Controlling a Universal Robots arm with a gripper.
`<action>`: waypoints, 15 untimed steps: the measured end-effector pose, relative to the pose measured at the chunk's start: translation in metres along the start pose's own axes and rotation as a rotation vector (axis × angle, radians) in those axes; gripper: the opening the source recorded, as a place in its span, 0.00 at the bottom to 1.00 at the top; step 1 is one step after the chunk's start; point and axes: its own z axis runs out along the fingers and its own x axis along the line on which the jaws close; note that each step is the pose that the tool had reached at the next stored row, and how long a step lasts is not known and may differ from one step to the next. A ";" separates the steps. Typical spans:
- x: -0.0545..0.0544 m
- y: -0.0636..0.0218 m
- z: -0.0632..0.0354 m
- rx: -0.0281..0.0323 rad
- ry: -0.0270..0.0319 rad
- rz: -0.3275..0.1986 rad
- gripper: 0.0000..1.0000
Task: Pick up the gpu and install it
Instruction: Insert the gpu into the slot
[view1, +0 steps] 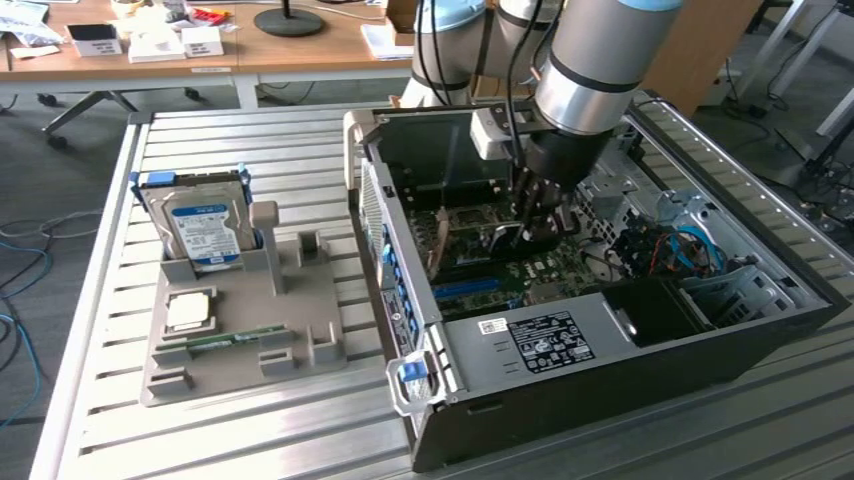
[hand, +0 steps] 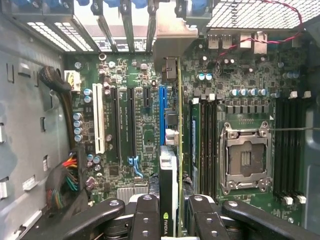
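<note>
Green-edged gpu (hand: 169, 172) stands edge-on, clamped in the end effector (hand: 172, 205), inside the open computer case (view1: 601, 350) beside a blue slot (hand: 162, 107). Installing step; seating probably calls for straight, even pressure.

Exterior: high oblique; wrist: close over motherboard (hand: 145, 130), shared.

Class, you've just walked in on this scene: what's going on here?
A robot arm reaches down into an open PC case. Its gripper is shut on the gpu, holding it on edge over the motherboard, right beside the blue slot. Whether the card is seated cannot be told. On the exterior view's left, a hard drive stands in a grey holder.
</note>
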 end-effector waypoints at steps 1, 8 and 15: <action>0.000 0.0006 0.0001 0.0000 0.0000 0.000 0.27; 0.000 0.0010 0.0003 0.0001 -0.0002 0.000 0.27; 0.001 0.0050 0.0031 0.0000 -0.0002 0.000 0.27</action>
